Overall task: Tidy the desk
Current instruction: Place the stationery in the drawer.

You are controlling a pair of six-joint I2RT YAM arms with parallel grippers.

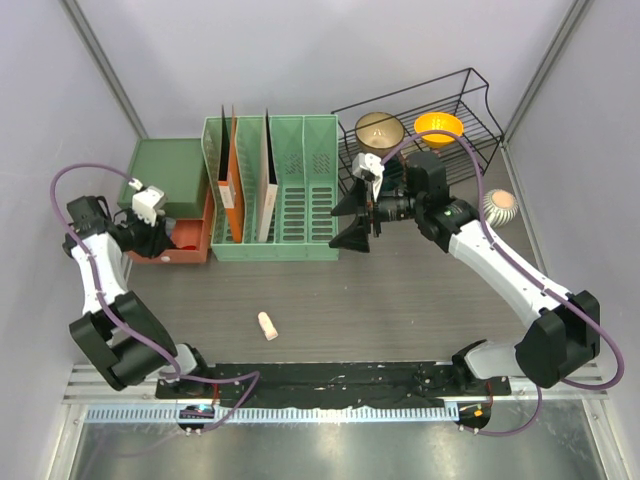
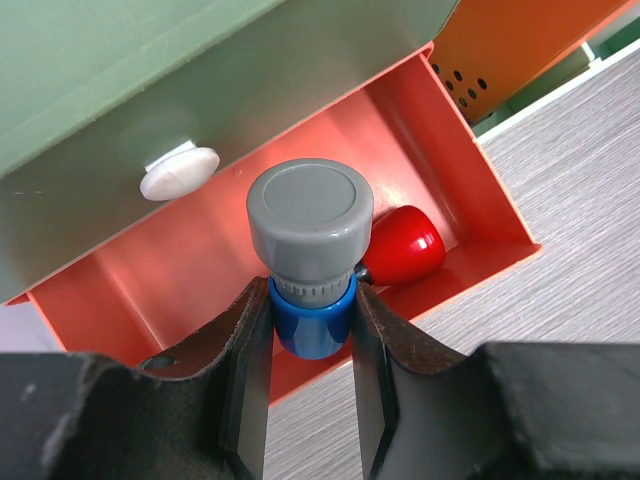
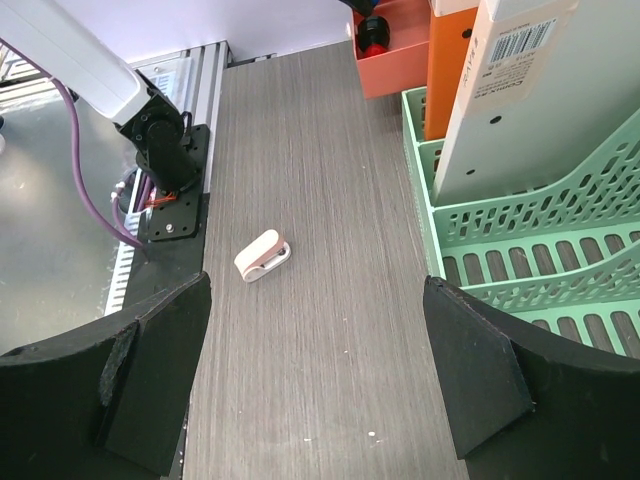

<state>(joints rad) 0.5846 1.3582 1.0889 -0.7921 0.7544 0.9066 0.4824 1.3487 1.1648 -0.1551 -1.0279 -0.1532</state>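
Black-fingered and clamping tight with the left gripper [image 2: 310, 300] on a small bottle [image 2: 305, 225], blue in the body and grey in the cap, both fingers [image 2: 245, 370] pressing on the blue part. Holding that bottle at the open front of an orange tray [image 2: 460, 170], the tray's front lip passing just under the fingertips. Sharing the tray with a red knob [image 2: 405, 245], lying just beyond the finger on the right of the wrist view, close beside the bottle. Sitting below a green box [image 2: 150, 80] stacked on the tray, a white round knob [image 2: 180, 170] showing on its front. Hanging wide open with the right gripper [image 3: 315, 290], gripping nothing. Hovering over the desk [image 3: 320, 150], its dark wood-grain top spreading below and between those fingers and lying under the left gripper too. Facing a white clip [image 3: 262, 256], lying flat on the desk ahead of the right gripper, toward the finger on the left of its wrist view and well apart from it. Standing just beside a green file rack [image 3: 520, 250] at the other finger, an orange folder [image 3: 450, 70] and a white folder [image 3: 530, 90] upright in its slots. Sitting with a black wire rack [image 1: 465, 75] near the wrist, two bowls [image 1: 380, 130] resting inside.
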